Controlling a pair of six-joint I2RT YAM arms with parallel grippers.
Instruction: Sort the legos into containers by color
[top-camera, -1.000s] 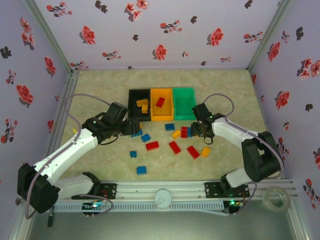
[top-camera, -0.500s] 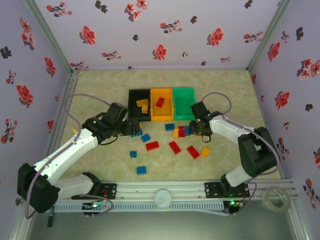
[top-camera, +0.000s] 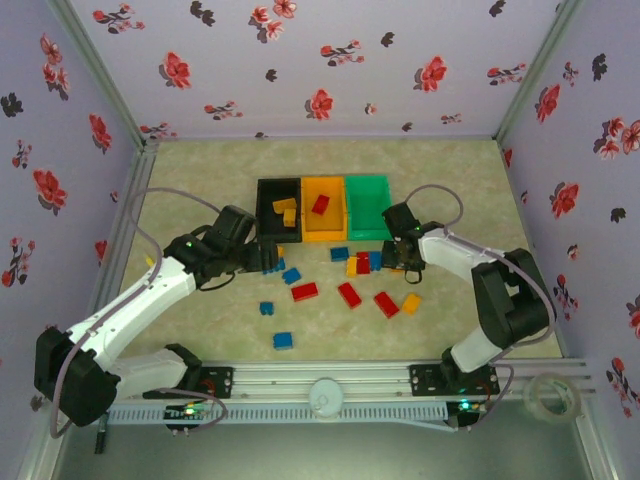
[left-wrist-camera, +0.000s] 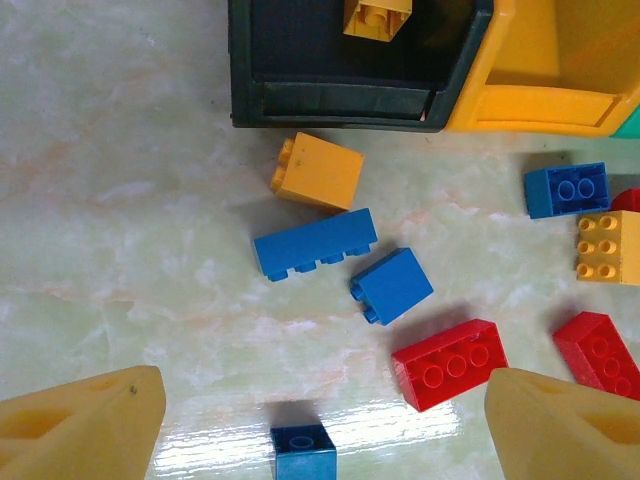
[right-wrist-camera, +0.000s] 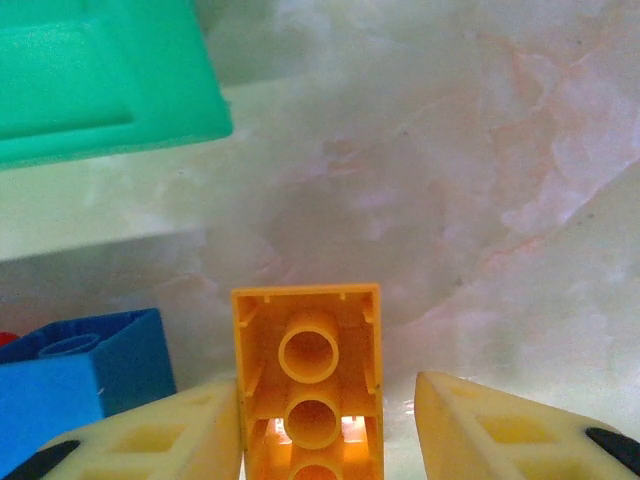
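Note:
The containers stand in a row: black (top-camera: 268, 192), orange (top-camera: 323, 234) and green (top-camera: 368, 214). Orange legos (top-camera: 285, 208) lie in the black one, a red lego (top-camera: 320, 204) in the orange one. My right gripper (right-wrist-camera: 325, 385) is low on the table and open around an upturned orange lego (right-wrist-camera: 308, 350). Its left finger touches the lego; a gap remains at the right finger (right-wrist-camera: 470, 420). My left gripper (left-wrist-camera: 322, 385) hangs wide open over loose legos: a long blue one (left-wrist-camera: 315, 243), a blue one (left-wrist-camera: 392, 285), a red one (left-wrist-camera: 450, 363) and a small blue one (left-wrist-camera: 303, 450).
More loose legos lie in front of the bins: red (top-camera: 349, 294), red (top-camera: 386, 304), orange (top-camera: 411, 302), blue (top-camera: 283, 340). A blue lego (right-wrist-camera: 90, 370) sits just left of my right gripper, the green bin's corner (right-wrist-camera: 100, 80) beyond it. A tape roll (top-camera: 553, 395) lies at near right.
My right gripper has shifted slightly left and down onto the orange lego, and its jaws have narrowed around it. The left arm has not moved.

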